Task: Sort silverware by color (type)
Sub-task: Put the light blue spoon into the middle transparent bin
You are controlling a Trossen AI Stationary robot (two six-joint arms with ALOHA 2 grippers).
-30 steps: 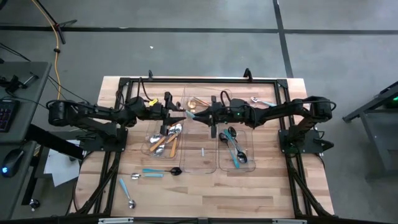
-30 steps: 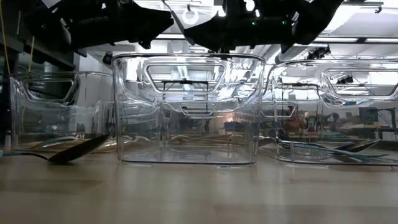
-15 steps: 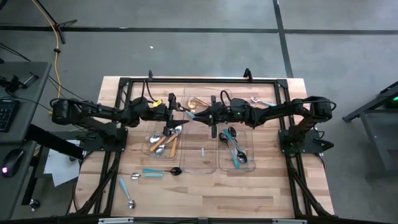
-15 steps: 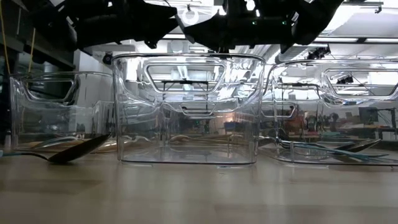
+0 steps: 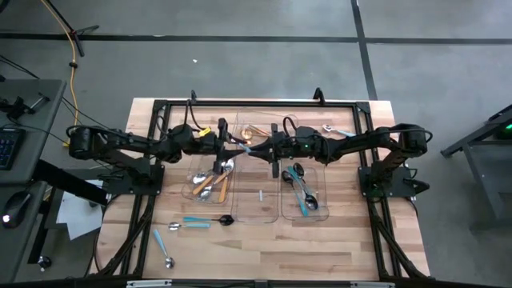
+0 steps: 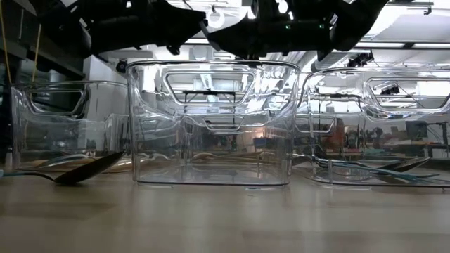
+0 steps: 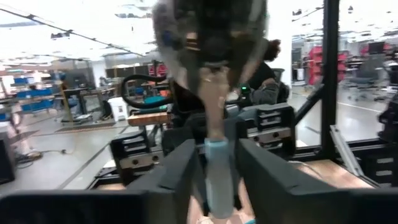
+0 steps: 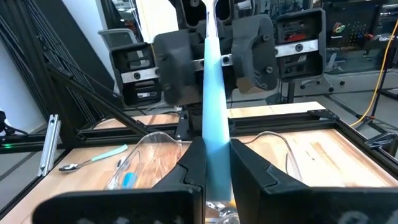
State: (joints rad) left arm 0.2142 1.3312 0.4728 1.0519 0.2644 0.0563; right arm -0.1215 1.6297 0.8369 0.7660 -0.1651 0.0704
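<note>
Right gripper (image 8: 216,163) clenches a light-blue-handled spoon (image 8: 214,118) above the middle tray (image 5: 258,192).
Left gripper (image 7: 216,169) straddles its far end; grip there cannot be told.

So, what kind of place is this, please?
Probably a robotics lab or workshop: a wooden table with two mounted arms on bare concrete floor, and workbenches and red shelving behind.
</note>
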